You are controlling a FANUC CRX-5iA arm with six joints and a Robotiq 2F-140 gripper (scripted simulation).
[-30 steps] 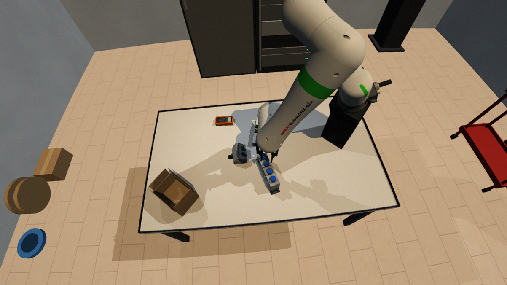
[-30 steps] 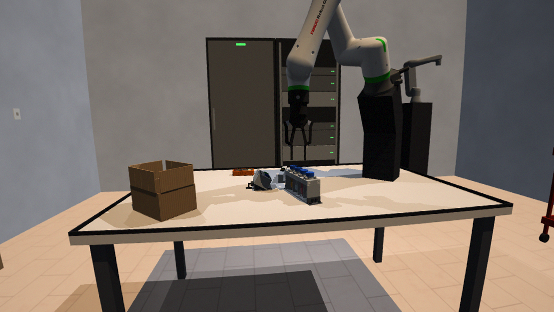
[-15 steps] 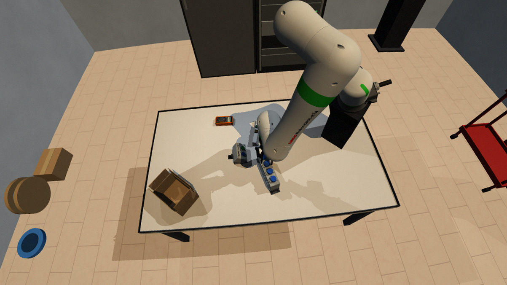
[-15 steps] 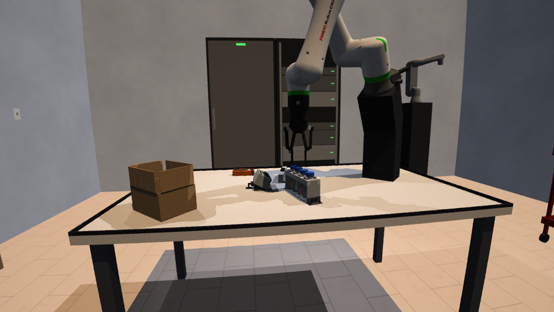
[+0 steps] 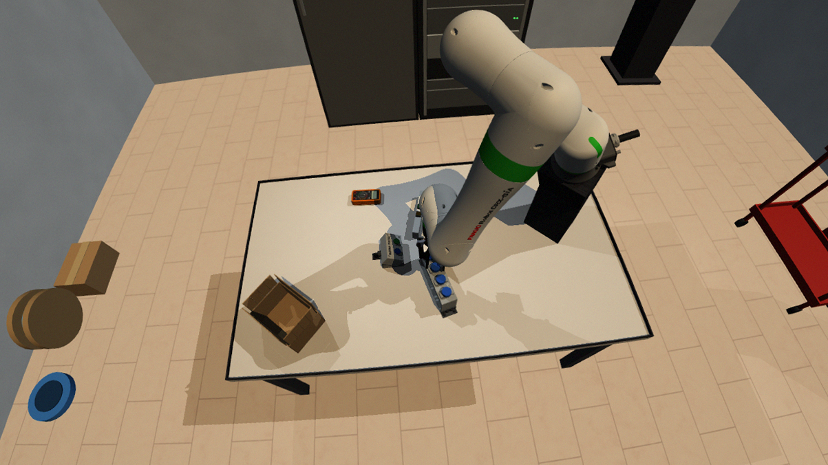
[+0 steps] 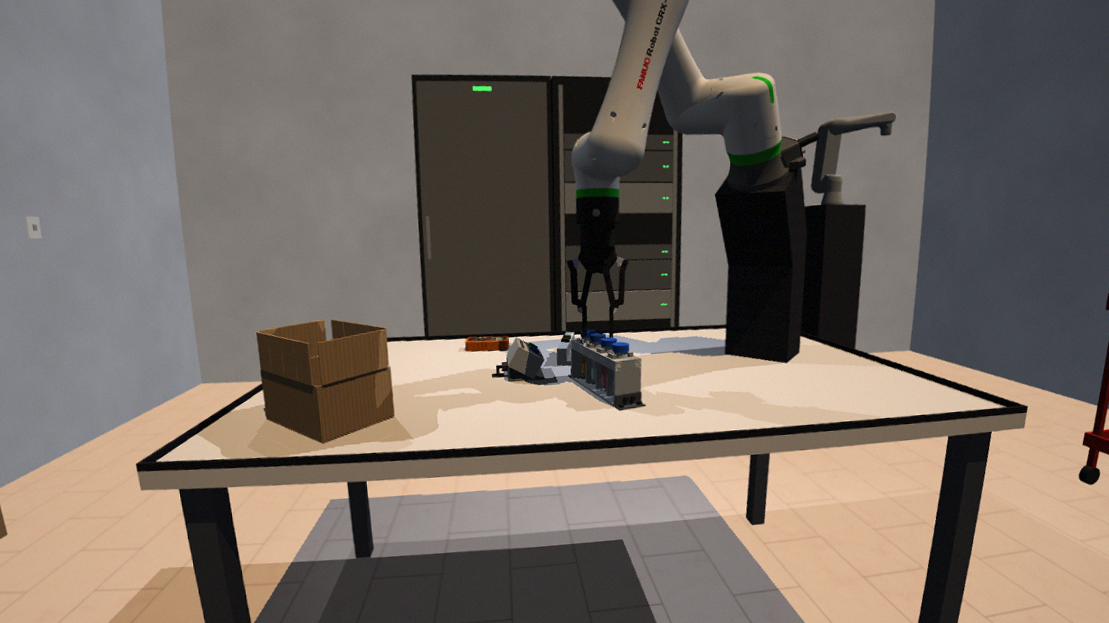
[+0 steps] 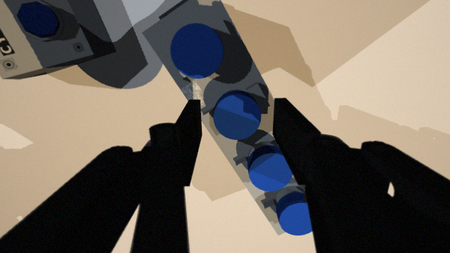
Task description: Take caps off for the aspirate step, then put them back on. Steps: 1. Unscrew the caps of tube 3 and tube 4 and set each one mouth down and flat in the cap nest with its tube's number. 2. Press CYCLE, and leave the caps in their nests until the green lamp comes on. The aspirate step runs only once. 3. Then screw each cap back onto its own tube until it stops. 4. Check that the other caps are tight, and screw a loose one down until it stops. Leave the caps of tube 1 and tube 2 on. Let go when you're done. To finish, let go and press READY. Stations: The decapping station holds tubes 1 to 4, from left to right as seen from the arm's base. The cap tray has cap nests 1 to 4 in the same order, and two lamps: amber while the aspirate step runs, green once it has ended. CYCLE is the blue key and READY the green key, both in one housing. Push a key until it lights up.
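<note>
The grey decapping station (image 5: 440, 284) stands mid-table with a row of tubes, all wearing blue caps (image 7: 197, 50) (image 7: 269, 168) (image 7: 294, 213). My gripper (image 7: 237, 117) is partly open and empty. It hangs just above the row, with one finger on each side of the second cap (image 7: 237, 114) from the key housing end, not touching it. In the exterior view the gripper (image 6: 599, 315) is straight above the station (image 6: 607, 366). The key housing (image 7: 42, 31) lies beside that end of the station, with its blue key (image 7: 38, 18) in view. The arm hides most of the cap tray.
An open cardboard box (image 5: 283, 312) stands at the table's front left. An orange multimeter (image 5: 366, 196) lies near the far edge. The arm's black pedestal (image 5: 556, 205) stands at the table's back right.
</note>
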